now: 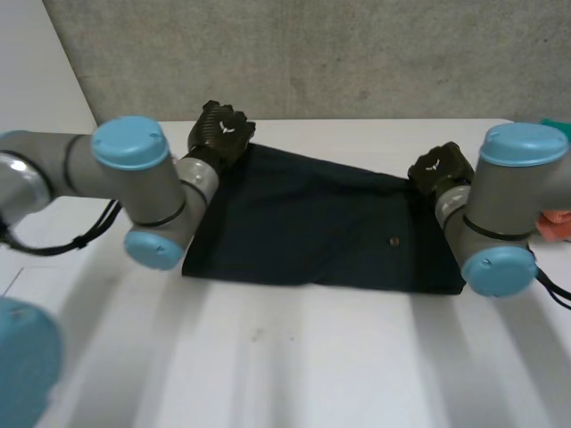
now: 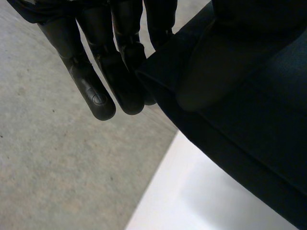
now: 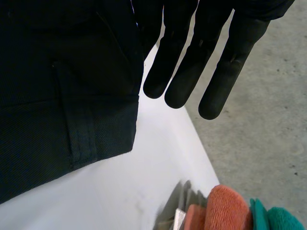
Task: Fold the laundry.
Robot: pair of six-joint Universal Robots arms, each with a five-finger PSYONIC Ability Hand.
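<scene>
My left hand (image 1: 223,130) is at the far left corner of the dark blue garment (image 1: 303,223), and my right hand (image 1: 439,168) is at its far right corner. The garment is held spread above the white table (image 1: 268,357) between my two hands, its near edge straight. A small button (image 1: 393,241) shows near its right end. Past my right arm lies an orange cloth (image 1: 555,225).

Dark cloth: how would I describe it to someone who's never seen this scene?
Above the white table, a broad navy cloth is held spread between the left robot hand and right robot hand. Unlike the small orange cloth and teal cloth at the table's right side, it is dark, with one small button.
</scene>
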